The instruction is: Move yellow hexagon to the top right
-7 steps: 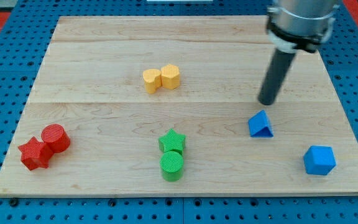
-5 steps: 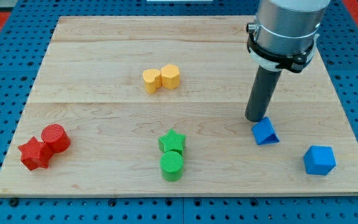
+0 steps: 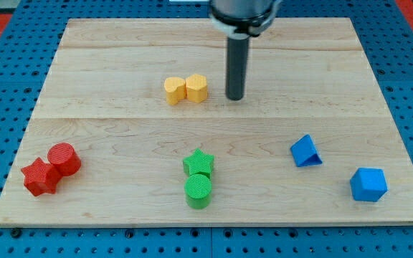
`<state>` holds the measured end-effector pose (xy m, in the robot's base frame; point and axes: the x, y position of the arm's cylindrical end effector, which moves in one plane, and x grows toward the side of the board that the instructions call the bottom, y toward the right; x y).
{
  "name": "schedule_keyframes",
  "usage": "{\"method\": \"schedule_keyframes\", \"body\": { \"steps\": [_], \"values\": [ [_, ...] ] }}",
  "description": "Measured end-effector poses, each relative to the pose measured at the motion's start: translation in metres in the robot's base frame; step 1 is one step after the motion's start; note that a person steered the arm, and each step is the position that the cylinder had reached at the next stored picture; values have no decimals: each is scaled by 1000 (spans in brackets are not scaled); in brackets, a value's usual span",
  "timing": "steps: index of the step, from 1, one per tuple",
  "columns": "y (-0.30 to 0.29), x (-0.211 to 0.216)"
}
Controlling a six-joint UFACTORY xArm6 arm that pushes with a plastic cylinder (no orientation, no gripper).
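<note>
My tip (image 3: 234, 97) rests on the wooden board (image 3: 106, 136) with nothing against it: bare wood shows all round its end, so it is pushing no block at this moment. The two yellow blocks sit touching each other in the upper middle of the board, and I cannot say with certainty which is the hexagon; the yellow block on the right (image 3: 196, 88) looks to me more like it, the yellow block on the left (image 3: 174, 92) having a less regular outline. What matters for the coming move is that the pair lies to the view's left of my tip, near but apart, while the goal corner is up and to the view's right. So I am on the wrong side: pushing from here would drive the block away from the corner. I judge I must go round, below and to the left of the pair, and the left block touching the right one may travel along or spoil the line.
</note>
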<state>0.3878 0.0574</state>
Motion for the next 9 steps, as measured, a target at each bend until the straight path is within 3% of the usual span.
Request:
{"method": "schedule_keyframes", "body": {
  "steps": [1,2,3,4,6,8,9],
  "values": [
    [1,30],
    [-84,28],
    [-117,-16],
    [-23,-26],
    [44,-7],
    [94,-54],
    [110,-109]
  ]
}}
